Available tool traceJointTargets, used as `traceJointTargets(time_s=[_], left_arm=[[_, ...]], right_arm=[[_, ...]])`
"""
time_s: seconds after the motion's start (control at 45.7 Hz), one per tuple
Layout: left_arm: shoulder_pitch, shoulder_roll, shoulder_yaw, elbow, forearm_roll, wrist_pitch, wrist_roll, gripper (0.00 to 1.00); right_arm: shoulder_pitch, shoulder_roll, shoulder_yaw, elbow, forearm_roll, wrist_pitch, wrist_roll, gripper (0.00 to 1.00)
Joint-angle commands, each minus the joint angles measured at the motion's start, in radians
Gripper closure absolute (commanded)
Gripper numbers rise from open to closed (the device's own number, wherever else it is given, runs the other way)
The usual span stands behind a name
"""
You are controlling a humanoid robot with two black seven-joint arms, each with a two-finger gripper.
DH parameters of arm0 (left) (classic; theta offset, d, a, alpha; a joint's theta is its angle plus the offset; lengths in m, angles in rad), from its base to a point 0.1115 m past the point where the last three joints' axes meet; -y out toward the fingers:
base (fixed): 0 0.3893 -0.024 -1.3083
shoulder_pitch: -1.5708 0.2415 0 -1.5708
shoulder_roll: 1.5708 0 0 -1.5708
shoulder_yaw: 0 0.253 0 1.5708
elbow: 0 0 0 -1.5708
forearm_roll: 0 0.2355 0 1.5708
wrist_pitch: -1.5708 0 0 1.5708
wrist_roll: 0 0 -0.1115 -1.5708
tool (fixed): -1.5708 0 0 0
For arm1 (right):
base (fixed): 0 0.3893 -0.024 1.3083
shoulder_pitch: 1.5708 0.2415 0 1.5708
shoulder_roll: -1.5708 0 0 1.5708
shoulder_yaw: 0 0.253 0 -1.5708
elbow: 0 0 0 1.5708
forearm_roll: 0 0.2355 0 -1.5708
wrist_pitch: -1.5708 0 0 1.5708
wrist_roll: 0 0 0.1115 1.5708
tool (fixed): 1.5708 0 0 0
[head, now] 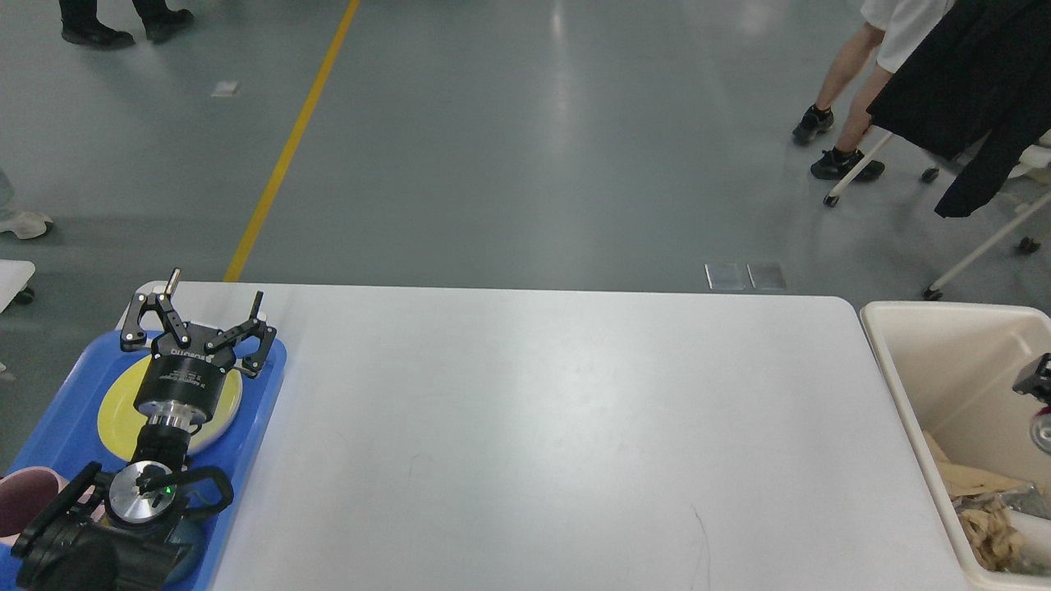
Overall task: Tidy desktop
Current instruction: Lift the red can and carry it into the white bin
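Disposal step, judging by layout: wide white rectangular desktop (pixel 558 435) centre, bare. Left gripper (pixel 197 316) spread wide, holding nothing, above blue plastic tray (pixel 57 410). Right gripper (pixel 1036 386) barely visible over cream rectangular bin (pixel 944 345); grip unreadable. Next: release, withdraw.

Desktop (pixel 542 443) surface bare across its whole middle and right side, open to passage from any edge. Left end taken up by blue tray (pixel 254 427) carrying a yellow plate (pixel 115 414); left gripper (pixel 209 316), fingers spread apart, sits over the plate's far rim. Off the right edge, cream bin (pixel 903 369) stands just beside the tabletop, crumpled paper (pixel 985 525) in its near part, far part free
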Motion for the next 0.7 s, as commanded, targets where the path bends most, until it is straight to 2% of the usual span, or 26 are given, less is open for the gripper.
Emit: traceJointTargets(time_s=[0.0,0.175,0.328,0.482,0.679], left_arm=[[0.000,0.000,0.000,-0.002,0.000,-0.001,0.000,0.03],[0.000,0.000,0.000,-0.002,0.000,-0.001,0.000,0.03],[0.000,0.000,0.000,0.000,0.000,-0.001,0.000,0.03],[0.000,0.000,0.000,0.000,0.000,-0.001,0.000,0.03],[0.000,0.000,0.000,0.000,0.000,-0.001,0.000,0.03]], right_arm=[[-0.297,0.006,0.206,-0.234,-0.008,-0.021,-0.002,1.00],[-0.679,0.190,0.345,-0.582,-0.007,-0.147,-0.002,1.00],[-0.888,0.348,0.428,-0.840,0.003,-0.235,-0.013,1.00],[-0.940,0.371,0.464,-0.880,-0.002,-0.337,-0.073,1.00],[-0.962,0.371,0.471,-0.880,-0.005,-0.356,-0.080,1.00]])
